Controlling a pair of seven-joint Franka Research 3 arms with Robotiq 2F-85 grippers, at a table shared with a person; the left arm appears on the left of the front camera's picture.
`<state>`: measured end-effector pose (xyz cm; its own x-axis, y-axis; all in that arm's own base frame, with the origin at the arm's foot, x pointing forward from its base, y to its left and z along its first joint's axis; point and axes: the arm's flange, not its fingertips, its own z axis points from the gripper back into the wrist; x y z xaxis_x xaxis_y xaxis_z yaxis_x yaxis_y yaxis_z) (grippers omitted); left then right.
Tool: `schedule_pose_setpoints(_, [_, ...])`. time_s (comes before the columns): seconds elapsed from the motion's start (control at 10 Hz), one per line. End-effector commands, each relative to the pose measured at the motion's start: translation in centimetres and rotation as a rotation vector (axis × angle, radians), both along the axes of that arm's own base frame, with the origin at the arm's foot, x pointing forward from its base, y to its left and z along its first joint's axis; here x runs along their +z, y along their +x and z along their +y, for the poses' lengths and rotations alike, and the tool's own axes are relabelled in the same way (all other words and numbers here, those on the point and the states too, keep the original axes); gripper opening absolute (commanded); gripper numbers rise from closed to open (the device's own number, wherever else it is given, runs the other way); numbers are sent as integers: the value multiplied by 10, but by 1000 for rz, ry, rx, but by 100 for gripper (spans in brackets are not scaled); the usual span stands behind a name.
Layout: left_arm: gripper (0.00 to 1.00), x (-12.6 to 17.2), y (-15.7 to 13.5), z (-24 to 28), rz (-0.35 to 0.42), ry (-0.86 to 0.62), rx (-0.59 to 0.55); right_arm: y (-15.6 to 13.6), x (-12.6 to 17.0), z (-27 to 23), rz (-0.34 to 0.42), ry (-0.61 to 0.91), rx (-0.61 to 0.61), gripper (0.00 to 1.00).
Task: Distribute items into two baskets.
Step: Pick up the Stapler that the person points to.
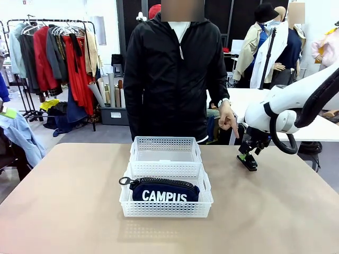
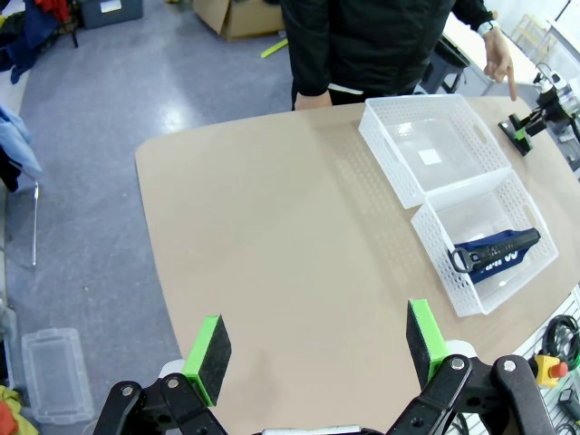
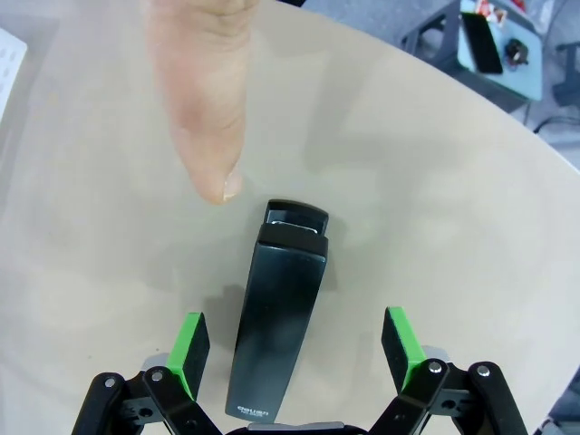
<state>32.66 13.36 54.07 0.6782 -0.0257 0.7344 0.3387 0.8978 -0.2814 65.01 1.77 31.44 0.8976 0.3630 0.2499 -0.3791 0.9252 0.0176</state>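
1. Baskets, both white with mesh walls, sat one behind the other at the middle of the tan table (image 1: 63,201), apparently touching. The far basket (image 1: 165,143) on the person's side was empty, and the near basket (image 1: 165,209) was on the robot's side.
2. A navy pouch (image 1: 165,191) with white "CAMPUS" lettering lay inside the near basket, its zip pull hanging over the basket's left rim. The left wrist view showed it lying slantwise against one wall.
3. The left gripper (image 2: 317,349) hung high above the table's left part, well apart from both baskets. Its jaws were spread wide with nothing between the green pads.
4. The right gripper (image 3: 295,352) was down at the table, to the right of the far basket. Its jaws were spread wide, one on each side of the stapler, and both pads stood clear of it.
5. The person's hand (image 1: 228,119) hung just beside that gripper, and its forefinger (image 3: 204,109) pointed down at the table close to the stapler's far end.
6. The small black stapler (image 3: 281,308) lay flat on the table, outside both baskets, lengthwise between the right gripper's fingers. In the front view it could be told apart from the black fingers, and it was seen resting on the table.
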Motion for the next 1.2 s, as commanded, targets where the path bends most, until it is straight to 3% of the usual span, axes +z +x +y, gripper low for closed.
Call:
schedule_pose_setpoints(0.0, [100,1,0,-2,0,-11,-1,9,2,7,10,-21,-40,100])
schedule_pose_setpoints(0.3, [100,1,0,-2,0,-11,-1,11,-1,11,32,-20,-54,100])
schedule_pose_setpoints(0.4, [100,1,0,-2,0,-11,-1,11,-1,11,41,-25,-46,95])
schedule_pose_setpoints(1.0, [100,1,0,-2,0,-11,-1,10,-3,13,61,-27,-34,0])
schedule_pose_setpoints(1.1, [100,1,0,-2,0,-11,-1,10,-3,13,59,-32,-35,0])
